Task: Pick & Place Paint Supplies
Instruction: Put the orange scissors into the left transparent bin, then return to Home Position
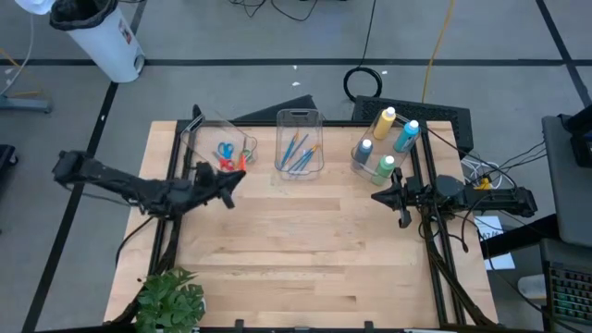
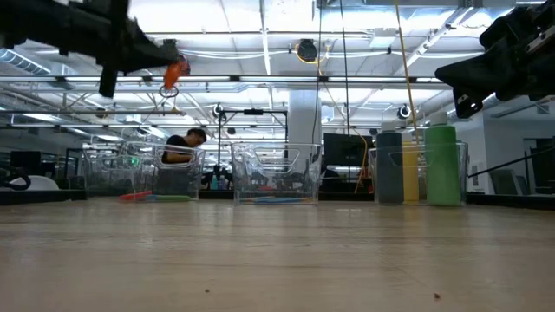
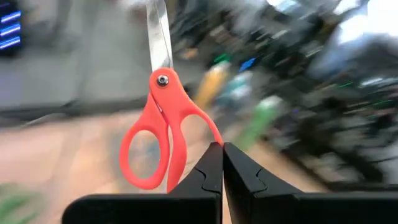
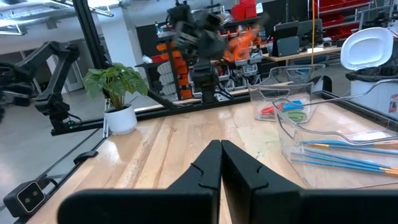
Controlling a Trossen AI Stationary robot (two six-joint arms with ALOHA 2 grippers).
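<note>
Wooden table [image 1: 296, 250] below, my left gripper [image 3: 222, 149] pinches orange scissors [image 3: 158, 134]; I should lower them gently into their bin [image 1: 199, 139]. Right gripper [image 4: 221, 146] waits, clenched empty.

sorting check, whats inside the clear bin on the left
The left clear plastic bin holds small scissors, blue-handled and red-handled showing from above. The right wrist view adds a green pair. Anything under them is covered.
</note>
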